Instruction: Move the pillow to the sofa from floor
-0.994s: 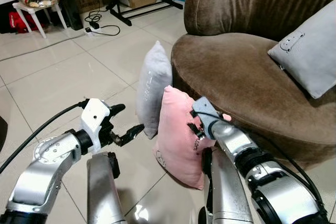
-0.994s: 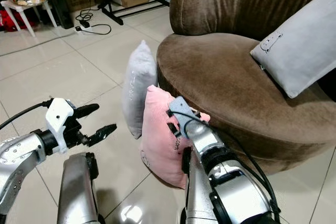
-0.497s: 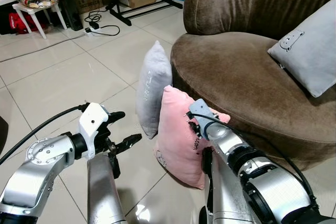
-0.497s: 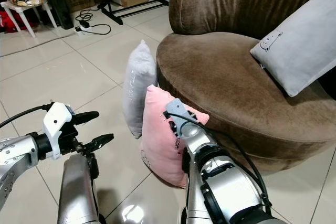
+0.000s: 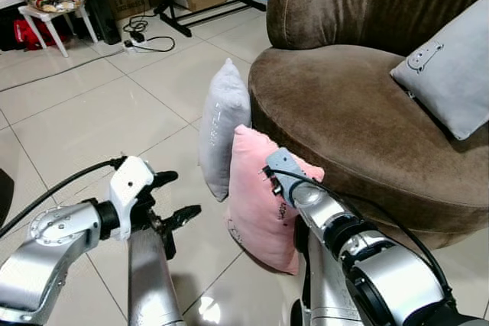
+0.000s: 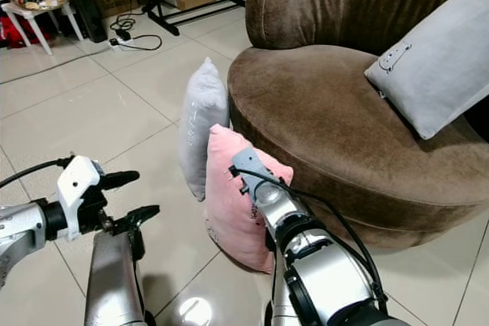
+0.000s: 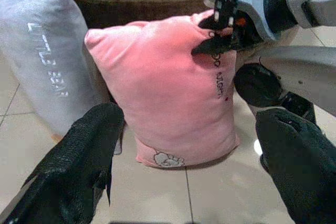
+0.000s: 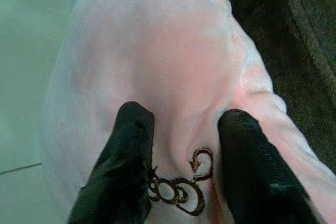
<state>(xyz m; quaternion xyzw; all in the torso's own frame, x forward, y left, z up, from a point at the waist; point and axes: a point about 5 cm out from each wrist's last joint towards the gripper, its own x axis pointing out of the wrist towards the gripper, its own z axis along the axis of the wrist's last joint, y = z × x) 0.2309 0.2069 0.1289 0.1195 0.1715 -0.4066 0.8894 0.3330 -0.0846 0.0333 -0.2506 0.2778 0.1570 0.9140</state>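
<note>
The left gripper (image 5: 170, 198) hovers over the floor (image 5: 84, 112) with its fingers spread wide, short of the pink pillow (image 5: 256, 188). That pillow stands upright on the floor, leaning against the brown sofa (image 5: 359, 112), a grey pillow (image 5: 223, 124) just beside it. The right gripper (image 8: 184, 169) pinches a fold of the pink pillow between its fingers (image 8: 131, 156). Another grey cushion (image 5: 451, 74) rests on the sofa.

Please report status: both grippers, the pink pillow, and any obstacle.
Right gripper pinching pink pillow, still on floor. Left gripper open, clear of it. Grey pillow leans beside it; sofa close behind.
</note>
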